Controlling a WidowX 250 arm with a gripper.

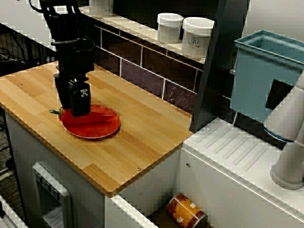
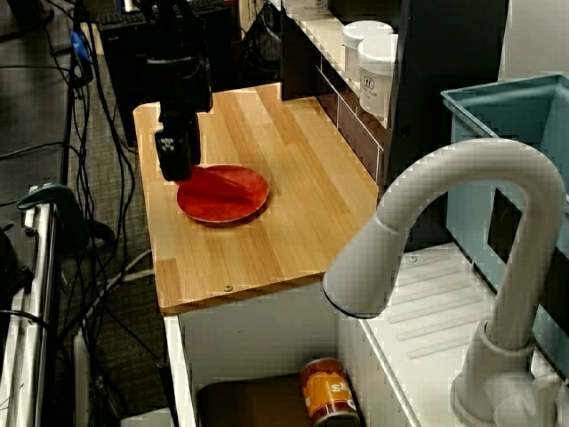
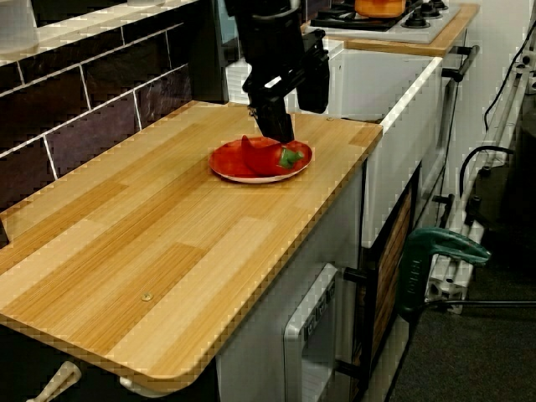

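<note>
A red plate lies on the wooden counter near its far end. On it rests a red pepper with a green stem. My black gripper points straight down over the plate's edge, its fingertips right at the top of the pepper. From the view above the sink, the gripper hides part of the pepper. The fingers are open, so they do not grip the pepper.
Two white jars stand on the tiled ledge behind the counter. A blue bin, a white drainboard and a faucet lie beyond the near end. A can lies below. A stove sits past the far end.
</note>
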